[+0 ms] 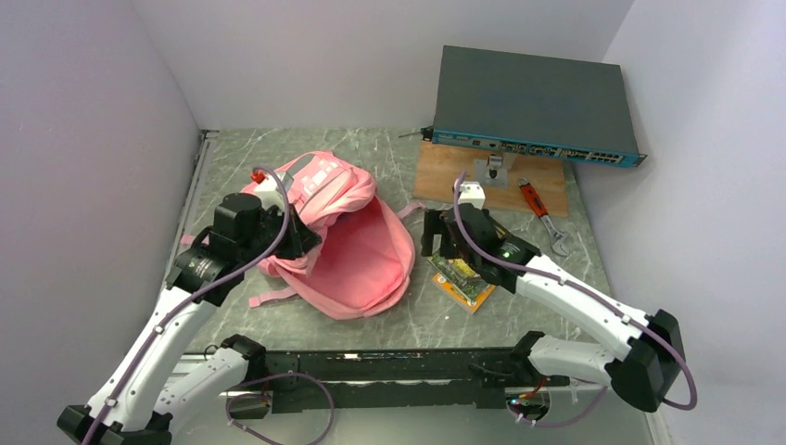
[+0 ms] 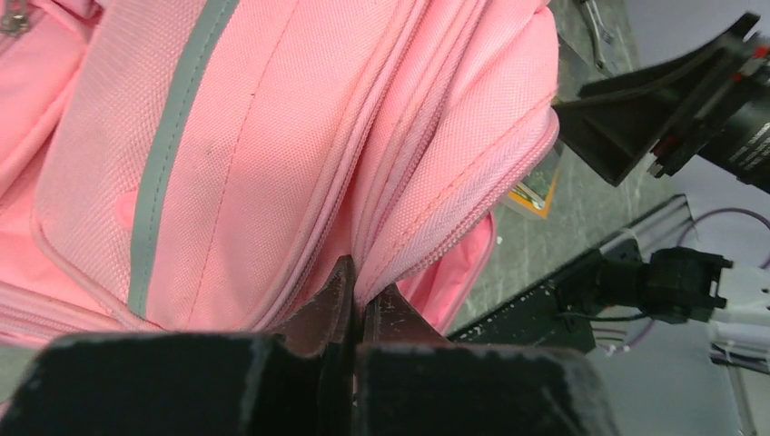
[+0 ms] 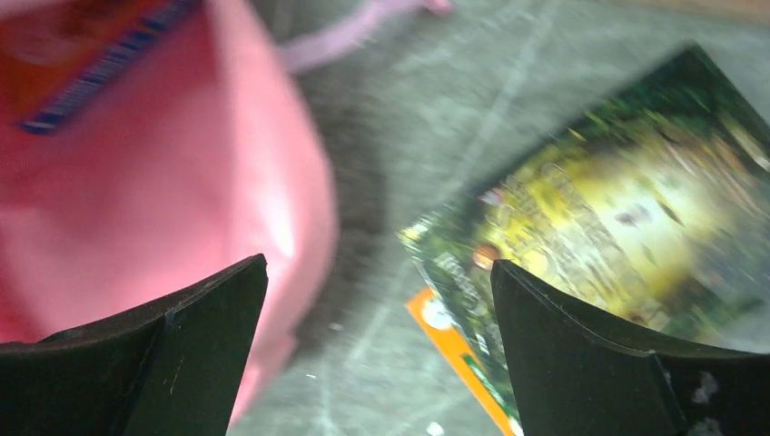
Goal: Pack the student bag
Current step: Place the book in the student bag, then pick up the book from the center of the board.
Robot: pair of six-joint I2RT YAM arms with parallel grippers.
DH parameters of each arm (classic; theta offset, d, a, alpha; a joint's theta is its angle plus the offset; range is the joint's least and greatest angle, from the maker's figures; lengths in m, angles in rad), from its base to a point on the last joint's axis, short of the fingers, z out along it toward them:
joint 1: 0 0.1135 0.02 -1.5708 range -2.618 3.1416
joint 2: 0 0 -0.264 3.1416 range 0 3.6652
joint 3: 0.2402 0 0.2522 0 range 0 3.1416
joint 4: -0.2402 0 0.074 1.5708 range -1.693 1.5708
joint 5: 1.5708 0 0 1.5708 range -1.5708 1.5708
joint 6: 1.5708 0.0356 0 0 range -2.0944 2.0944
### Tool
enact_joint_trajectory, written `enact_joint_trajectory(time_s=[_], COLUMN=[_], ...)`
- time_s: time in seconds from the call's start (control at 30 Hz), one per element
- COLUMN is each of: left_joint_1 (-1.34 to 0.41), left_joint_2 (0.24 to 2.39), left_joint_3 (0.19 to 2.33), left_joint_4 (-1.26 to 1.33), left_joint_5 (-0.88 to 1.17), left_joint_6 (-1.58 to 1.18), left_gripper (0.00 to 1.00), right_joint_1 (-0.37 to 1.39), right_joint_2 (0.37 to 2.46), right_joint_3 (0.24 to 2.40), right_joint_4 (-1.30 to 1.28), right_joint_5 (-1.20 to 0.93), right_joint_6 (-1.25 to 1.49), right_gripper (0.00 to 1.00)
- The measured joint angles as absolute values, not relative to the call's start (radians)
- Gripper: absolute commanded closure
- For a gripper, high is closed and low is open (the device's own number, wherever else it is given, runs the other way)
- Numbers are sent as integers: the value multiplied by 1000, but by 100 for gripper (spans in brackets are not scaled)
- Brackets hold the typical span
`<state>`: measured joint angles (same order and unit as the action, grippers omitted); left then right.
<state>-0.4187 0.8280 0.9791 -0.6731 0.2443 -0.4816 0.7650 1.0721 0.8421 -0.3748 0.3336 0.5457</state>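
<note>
- left jaws [image 2: 357,291] are pinched shut on the zip edge of the student bag [image 1: 361,250], propping its mouth open, I'd guess
- right jaws [image 3: 377,272] are spread wide with nothing in them, hovering right over the books [image 1: 461,281], so the right arm is clearly the nearer one for those
- key bit: the bag sits mid-worktop [image 1: 389,153], just left of the right jaws, its open mouth facing them and its long axis running roughly near-to-far
- count: one bag and two stacked books (green on orange)
- toward the far right corner: one wrench [image 1: 542,215], one wooden board [image 1: 445,171], one network switch [image 1: 533,102]
</note>
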Motion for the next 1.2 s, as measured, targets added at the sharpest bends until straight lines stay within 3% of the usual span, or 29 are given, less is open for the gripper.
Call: enact_joint_trajectory(time_s=[0.33,0.7,1.2], left_joint_1=[-419,-419,-418], left_joint_2=[789,659,577], left_joint_3=[977,924,903], left_joint_4=[-686,-720,-763], left_joint_5=[154,14,-99], left_joint_6=[-472,-500,-517], left_gripper=[100,100,100], right_joint_1=[781,987,1018], right_joint_2=[1196,1525,1829], right_joint_3=[905,1084,1164], right_joint_4=[-704,-897,-859], right_joint_5=[519,704,857], right_joint_6=[598,661,646], right_gripper=[4,5,10])
